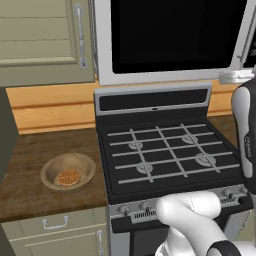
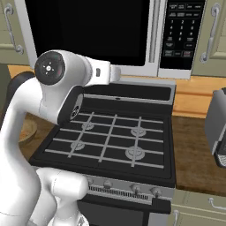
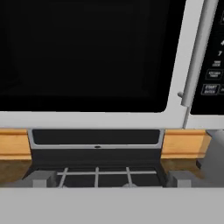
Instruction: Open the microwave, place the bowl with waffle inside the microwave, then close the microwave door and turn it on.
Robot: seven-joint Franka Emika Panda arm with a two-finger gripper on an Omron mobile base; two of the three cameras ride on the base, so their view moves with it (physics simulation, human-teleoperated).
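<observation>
The microwave (image 2: 110, 35) is silver-grey; its microwave door (image 1: 170, 40) frames a black glass window, and the button panel (image 2: 181, 28) at 1 o'clock is dark with pale lettering. The stove (image 1: 167, 155) is black under pale grey grates. At 8 o'clock, a tan bowl (image 1: 67, 171) holds an orange-brown waffle (image 1: 68, 177), seemingly grid-patterned. Cabinets (image 1: 42, 40) are olive, the counter (image 1: 30, 165) dark wood-grained brown.

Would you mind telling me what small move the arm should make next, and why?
Probably advance the open gripper up and right toward the vertical bar handle. The microwave door is shut, and the bowl with the waffle sits on the counter left of the stove, so opening comes first.
</observation>
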